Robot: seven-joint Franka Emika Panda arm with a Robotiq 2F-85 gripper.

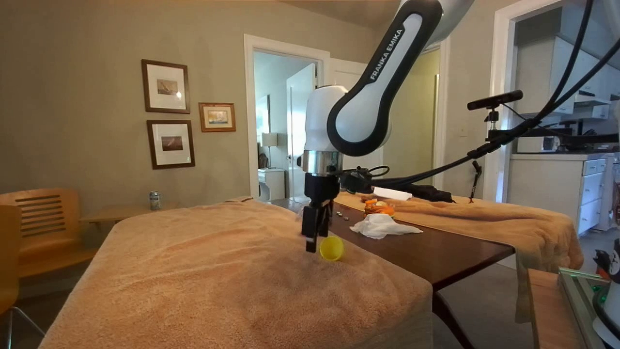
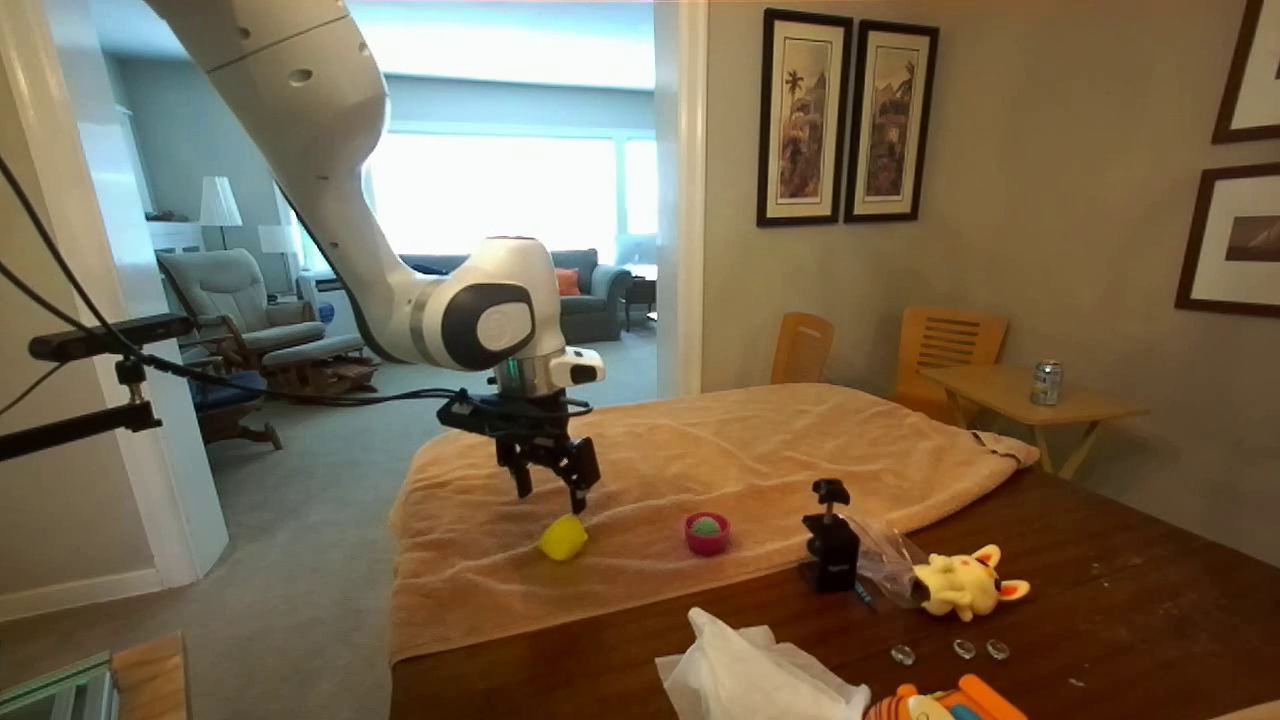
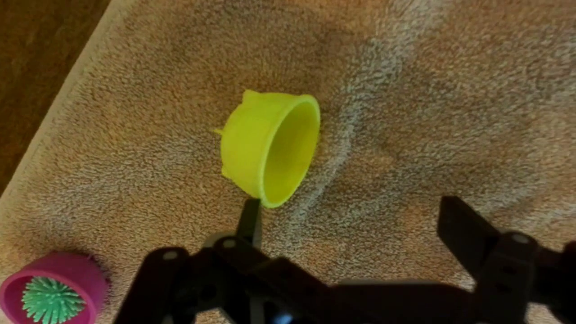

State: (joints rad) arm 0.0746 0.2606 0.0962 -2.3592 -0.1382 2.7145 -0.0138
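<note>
Claw (image 3: 352, 200) blurry in wrist view

- In an exterior view the arm (image 2: 300, 110) comes in from between ten and eleven o'clock and slants down toward five.
- Its lettered link (image 1: 378, 104) drops from one o'clock toward seven, in an exterior view.
- The wrist (image 1: 321, 118) bends to point at six o'clock, a silver ring (image 1: 321, 163) round its lower end.
- The black gripper (image 2: 551, 498) hangs below, aimed downward.
- Its fingers (image 3: 465, 236) stand well apart; in the wrist view, one lies toward seven o'clock, its partner toward four.
</note>
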